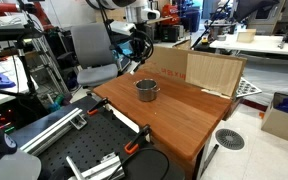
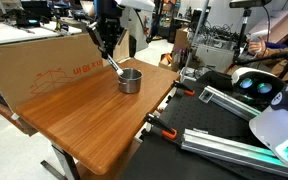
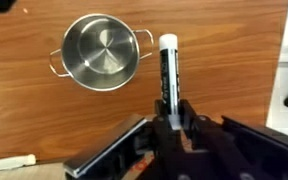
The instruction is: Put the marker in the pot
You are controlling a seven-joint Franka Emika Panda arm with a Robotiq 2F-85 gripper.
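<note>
The marker [image 3: 167, 72], a slim dark stick with a white end, is being held in the gripper [image 3: 171, 108], whose two fingers are pressing on its upper part from both sides, so the gripper is clenched on it. In the wrist view the marker is pointing up and away from the gripper over the wooden table [image 3: 44, 120], and its white end is lying level with the pot [image 3: 101, 50], just beside it on the right and not inside it. The pot is a small round steel one with two little handles and a shiny rim; it is standing upright on the table and nothing is lying in it. In an exterior view the marker [image 2: 114, 66] is hanging tilted under the gripper, with its lower end very near the rim of the pot [image 2: 130, 80], on the side toward the big cardboard box [image 2: 34, 65]; I cannot tell if it is touching the rim. In both exterior views the pot is standing near the middle of the table, with cardboard just behind it. An orange-and-black clamp [image 2: 164, 128] is sitting at the table edge, well apart from the pot.
</note>
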